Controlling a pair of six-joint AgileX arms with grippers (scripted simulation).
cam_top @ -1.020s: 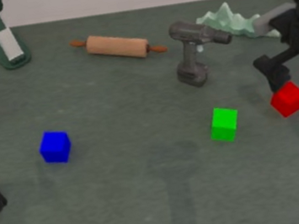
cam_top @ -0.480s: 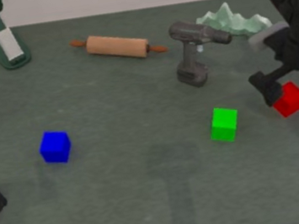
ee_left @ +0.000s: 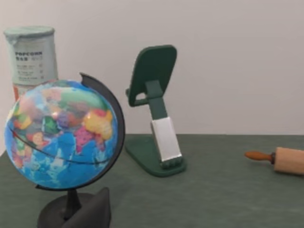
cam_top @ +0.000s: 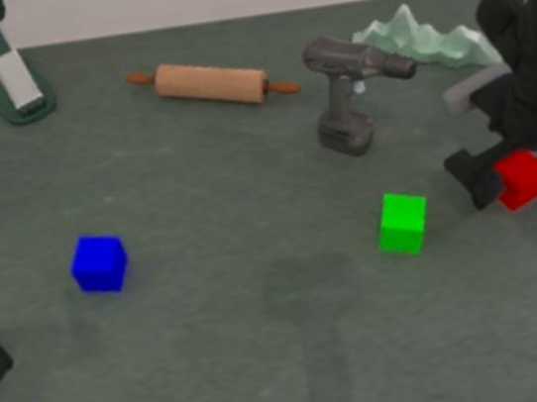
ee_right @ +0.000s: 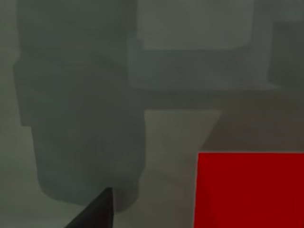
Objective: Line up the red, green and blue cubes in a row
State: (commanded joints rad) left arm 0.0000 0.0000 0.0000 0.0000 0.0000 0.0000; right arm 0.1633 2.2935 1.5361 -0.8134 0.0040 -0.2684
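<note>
Top view: right gripper [cam_top: 502,180] low at table's right, fingers spread around red cube [cam_top: 522,177], probably not clamped yet; green cube [cam_top: 403,223] just left, blue cube [cam_top: 98,263] far left. Left wrist view: globe [ee_left: 59,135], phone stand [ee_left: 156,114]. Right wrist view: red cube beside one fingertip [ee_right: 95,213].

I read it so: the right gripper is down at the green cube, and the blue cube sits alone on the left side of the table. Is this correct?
One detail is wrong. In the top view the right gripper is down at the red cube, not the green cube, which stands apart and untouched. The blue cube does sit alone on the left side of the table.
</note>
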